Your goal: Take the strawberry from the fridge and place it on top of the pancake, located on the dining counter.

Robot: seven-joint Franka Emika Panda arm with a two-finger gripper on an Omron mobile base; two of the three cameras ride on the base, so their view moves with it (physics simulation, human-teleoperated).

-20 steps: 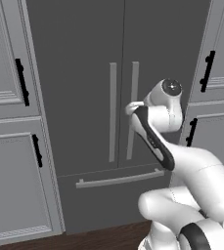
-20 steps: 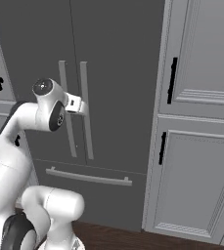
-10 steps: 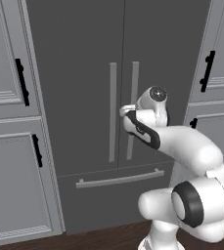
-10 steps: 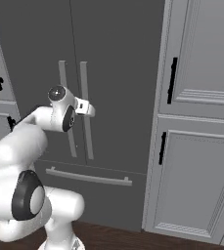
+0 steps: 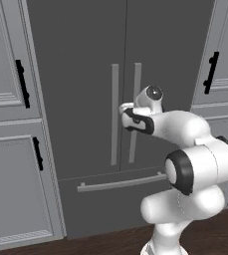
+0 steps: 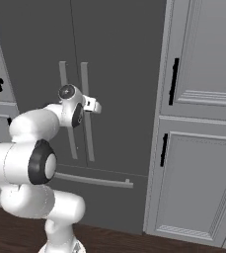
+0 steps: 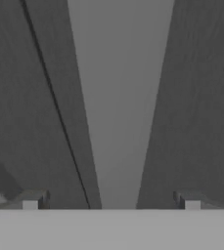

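Note:
The dark grey fridge stands straight ahead with both doors shut. My arm stretches out to its two long vertical handles at mid height. In the hand view one pale grey handle runs up the middle, centred between the tips of my gripper, which is open and holds nothing. The seam between the doors shows as a thin dark line beside that handle. My hand sits right at the handles in both base views. The strawberry is hidden, and the pancake and the dining counter are out of view.
Light grey panelled cabinets with black handles flank the fridge, on the left and on the right. The fridge's bottom drawer has a horizontal bar handle. Dark wood floor runs along the bottom.
My arm has stretched forward and lowered its hand from in front of the fridge up to the door handles. The gripper has stayed open, and the doors have not moved.

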